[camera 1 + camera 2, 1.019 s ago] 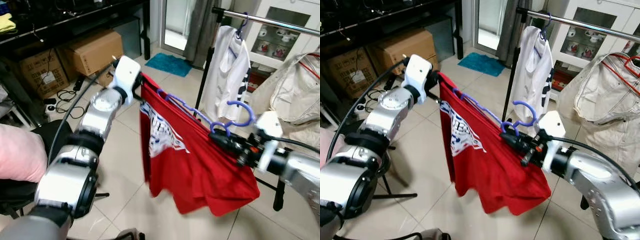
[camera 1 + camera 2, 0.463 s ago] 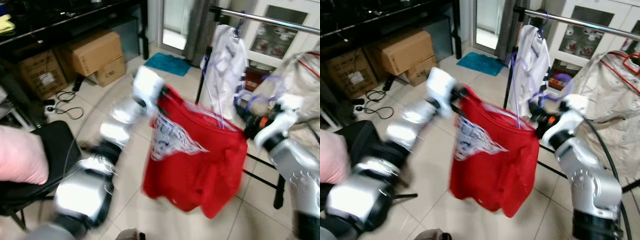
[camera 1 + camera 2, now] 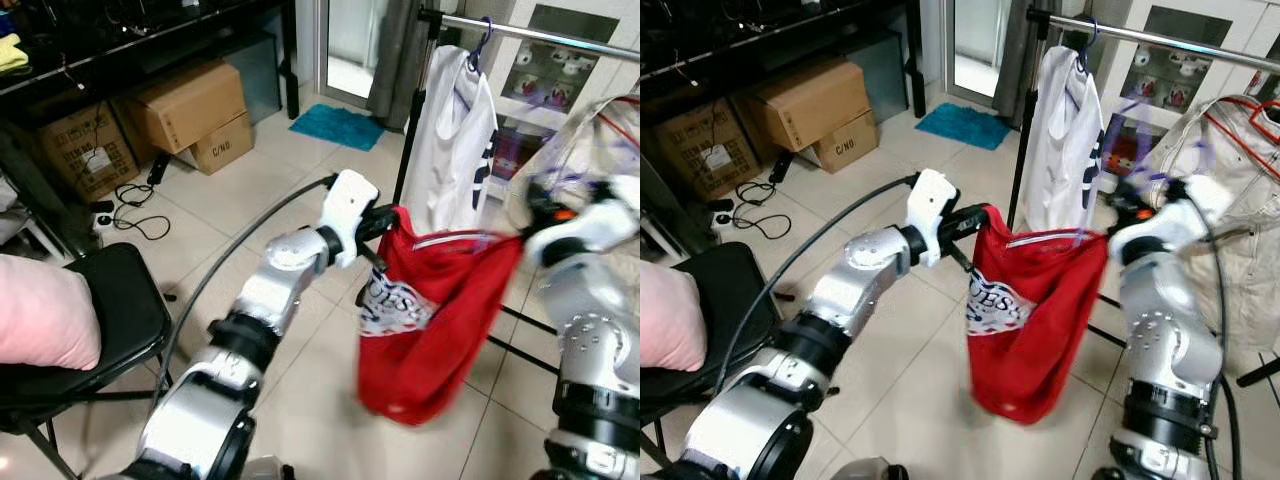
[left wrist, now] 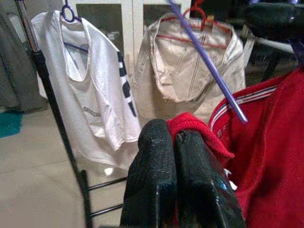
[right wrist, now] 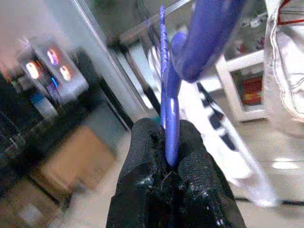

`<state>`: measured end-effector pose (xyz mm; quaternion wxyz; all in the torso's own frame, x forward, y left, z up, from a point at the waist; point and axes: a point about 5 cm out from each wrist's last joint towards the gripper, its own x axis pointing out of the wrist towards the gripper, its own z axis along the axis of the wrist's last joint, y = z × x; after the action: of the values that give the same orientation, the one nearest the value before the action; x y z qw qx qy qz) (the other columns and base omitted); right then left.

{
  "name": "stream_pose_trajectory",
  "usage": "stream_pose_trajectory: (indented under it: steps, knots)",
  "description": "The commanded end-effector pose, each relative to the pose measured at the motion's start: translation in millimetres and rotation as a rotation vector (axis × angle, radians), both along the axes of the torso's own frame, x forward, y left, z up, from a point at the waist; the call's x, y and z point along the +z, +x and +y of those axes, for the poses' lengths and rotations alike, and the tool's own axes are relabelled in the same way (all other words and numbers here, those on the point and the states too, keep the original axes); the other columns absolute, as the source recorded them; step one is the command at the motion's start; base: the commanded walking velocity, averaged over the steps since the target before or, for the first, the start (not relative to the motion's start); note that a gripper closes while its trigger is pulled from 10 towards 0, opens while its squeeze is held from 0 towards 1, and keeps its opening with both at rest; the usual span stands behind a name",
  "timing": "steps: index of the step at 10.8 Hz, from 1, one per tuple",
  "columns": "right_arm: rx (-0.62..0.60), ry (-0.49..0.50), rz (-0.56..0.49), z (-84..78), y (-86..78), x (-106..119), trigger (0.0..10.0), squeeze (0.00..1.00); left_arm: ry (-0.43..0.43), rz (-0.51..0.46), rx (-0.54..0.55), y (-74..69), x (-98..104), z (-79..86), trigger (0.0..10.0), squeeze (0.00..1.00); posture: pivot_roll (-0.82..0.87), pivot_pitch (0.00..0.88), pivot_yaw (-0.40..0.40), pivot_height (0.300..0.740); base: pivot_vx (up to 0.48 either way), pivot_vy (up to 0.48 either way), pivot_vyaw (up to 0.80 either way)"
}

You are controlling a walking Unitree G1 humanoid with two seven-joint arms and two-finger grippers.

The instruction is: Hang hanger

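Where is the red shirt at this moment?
The red shirt hangs between the left gripper and right gripper, just before the white shirt on the rail.

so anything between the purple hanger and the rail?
Nothing visible blocks it. The rail has a bare stretch between the white shirt and the beige jacket. The right gripper holds the purple hanger below that gap.

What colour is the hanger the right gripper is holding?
Purple-blue; the hanger shows best in the right wrist view, clamped in the right gripper.
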<state>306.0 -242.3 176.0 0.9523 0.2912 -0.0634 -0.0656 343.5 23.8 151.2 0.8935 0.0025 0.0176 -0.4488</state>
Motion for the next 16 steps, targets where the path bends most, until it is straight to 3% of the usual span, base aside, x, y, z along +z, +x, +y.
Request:
stream_pose_trajectory:
  steps: [1, 2, 3, 4, 5, 6, 7, 8, 10, 12, 13, 14, 15, 16]
  knots:
    - [0.013, 0.190, -0.149, 0.9, 0.3, 14, 0.0, 0.00, -0.116, -0.007, -0.008, 0.6, 18, -0.2, 0.0, 0.00, -0.02, 0.000, 0.049, 0.740, 0.000, 0.000, 0.00]
    - [0.064, 0.370, -0.256, 3.1, -1.5, 21, 0.0, 0.00, -0.245, -0.006, 0.014, 4.3, 34, 8.9, 0.0, 0.00, -0.02, 0.000, 0.050, 0.740, 0.000, 0.000, 0.00]
    - [0.200, 0.285, -0.288, 15.2, -5.2, 26, 0.0, 0.00, -0.376, -0.003, 0.072, 14.0, 53, 28.7, 0.0, 0.00, -0.02, 0.000, 0.050, 0.740, 0.000, 0.000, 0.00]
    - [0.270, -0.004, -0.200, 28.2, -5.0, 20, 0.0, 0.00, -0.440, -0.008, 0.128, 22.7, 66, 47.4, 0.0, 0.00, -0.02, 0.000, 0.051, 0.740, 0.000, 0.000, 0.00]
    - [0.244, -0.219, -0.107, 29.8, -2.4, 8, 0.0, 0.00, -0.481, -0.025, 0.163, 29.4, 79, 62.4, 0.0, 0.00, -0.01, 0.000, 0.050, 0.740, 0.000, 0.000, 0.00]
    - [0.202, -0.337, -0.065, 25.8, -0.6, 1, 0.0, 0.00, -0.505, -0.041, 0.178, 32.8, 91, 72.1, 0.0, 0.00, -0.01, 0.000, 0.048, 0.740, 0.000, 0.000, 0.00]
    - [0.139, -0.280, -0.109, 23.6, 0.2, 7, 0.0, 0.00, -0.491, -0.057, 0.138, 30.7, 99, 71.5, 0.0, 0.00, -0.01, 0.000, 0.049, 0.740, 0.000, 0.000, 0.00]
    - [0.123, -0.189, -0.166, 24.1, 0.1, 14, 0.0, 0.00, -0.468, -0.030, 0.072, 23.8, 93, 58.7, 0.0, 0.00, -0.01, 0.000, 0.050, 0.740, 0.000, 0.000, 0.00]
    - [-0.008, 0.178, -0.301, 9.2, 0.6, 27, 0.0, 0.00, -0.226, 0.086, -0.097, -0.1, 47, 20.4, 0.0, 0.00, -0.01, 0.000, 0.052, 0.740, 0.000, 0.000, 0.00]
    - [-0.042, 0.374, -0.351, -4.8, -2.0, 27, 0.0, 0.00, -0.149, 0.137, -0.166, -17.8, 24, 3.5, 0.0, 0.00, -0.01, 0.000, 0.057, 0.740, 0.000, 0.000, 0.00]
    - [-0.037, 0.327, -0.336, -7.4, -4.2, 26, 0.0, 0.00, -0.114, 0.136, -0.121, -14.8, 19, 7.4, 0.0, 0.00, -0.02, 0.000, 0.062, 0.740, 0.000, 0.000, 0.00]
    - [-0.015, 0.177, -0.262, -4.8, -5.3, 21, 0.0, 0.00, -0.094, 0.125, -0.056, -8.8, 17, 16.2, 0.0, 0.00, -0.02, 0.000, 0.064, 0.740, 0.000, 0.000, 0.00]
    - [0.022, -0.123, -0.088, -1.0, -11.5, 5, 0.0, 0.00, -0.053, 0.102, 0.090, 0.4, 12, 43.0, 0.0, 0.00, -0.02, 0.000, 0.068, 0.740, 0.000, 0.000, 0.00]
    - [0.030, -0.272, 0.029, -3.1, -19.3, -12, 0.0, 0.00, 0.004, 0.091, 0.174, 1.3, 3, 61.0, 0.0, 0.00, -0.02, 0.000, 0.066, 0.740, 0.000, 0.000, 0.00]
